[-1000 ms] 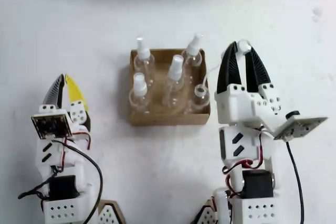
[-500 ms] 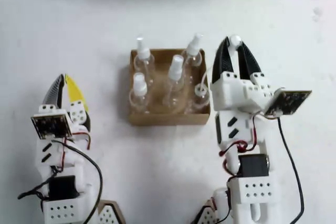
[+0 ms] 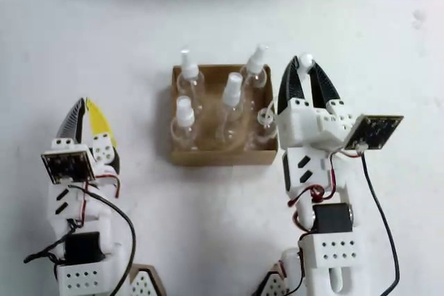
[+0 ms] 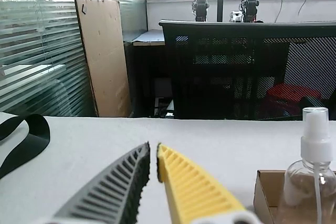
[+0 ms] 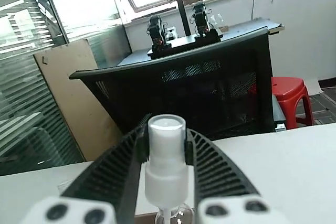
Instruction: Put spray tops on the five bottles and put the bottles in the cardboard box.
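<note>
The spray top is pinched by its head in the right gripper; light, rigid plastic, probably slick.

Shallow brown cardboard box mid-surface, open side up. Five clear bottles upright inside. White spray tops on four: far-left, far-right, centre, near-left. Fifth bottle in the near corner beside the right arm, neck open. Fifth spray top upright, pinched between right gripper jaws.
</note>
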Robot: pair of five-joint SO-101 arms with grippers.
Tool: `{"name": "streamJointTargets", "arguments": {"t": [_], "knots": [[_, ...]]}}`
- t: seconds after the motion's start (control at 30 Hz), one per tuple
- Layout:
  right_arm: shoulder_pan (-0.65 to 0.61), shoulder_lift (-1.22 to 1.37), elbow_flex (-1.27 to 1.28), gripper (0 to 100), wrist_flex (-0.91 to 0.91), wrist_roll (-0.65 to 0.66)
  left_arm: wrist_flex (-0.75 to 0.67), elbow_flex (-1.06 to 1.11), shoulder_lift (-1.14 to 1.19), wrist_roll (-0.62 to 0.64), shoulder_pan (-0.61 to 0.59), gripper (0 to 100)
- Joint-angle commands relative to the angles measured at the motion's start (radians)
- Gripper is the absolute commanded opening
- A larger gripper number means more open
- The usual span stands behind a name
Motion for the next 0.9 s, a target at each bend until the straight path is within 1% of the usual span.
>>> {"name": "streamJointTargets", "arguments": {"t": [0.0, 0.2, 0.3, 0.6, 0.67, 0.77, 0.87], "knots": [[-0.008, -0.027, -0.031, 1.6, 0.042, 0.009, -0.032, -0.017, -0.015, -0.011, 0.010, 3], [-0.008, -0.021, -0.028, 1.6, 0.156, 0.011, -0.032, -0.017, -0.015, -0.011, 0.010, 3], [-0.010, -0.024, 0.005, 1.6, 0.160, 0.011, -0.032, -0.017, -0.015, -0.011, 0.010, 3], [-0.110, -0.021, 0.081, 1.6, 0.159, 0.012, -0.032, -0.017, -0.015, -0.011, 0.010, 3], [-0.110, -0.021, 0.094, 1.6, 0.143, 0.012, -0.032, -0.017, -0.015, -0.011, 0.010, 3], [-0.102, -0.021, 0.147, 1.6, 0.064, 0.018, -0.032, -0.017, -0.015, -0.011, 0.010, 3], [-0.110, -0.021, 0.221, 1.6, -0.036, 0.110, -0.032, -0.017, -0.015, -0.011, 0.010, 3]]}}
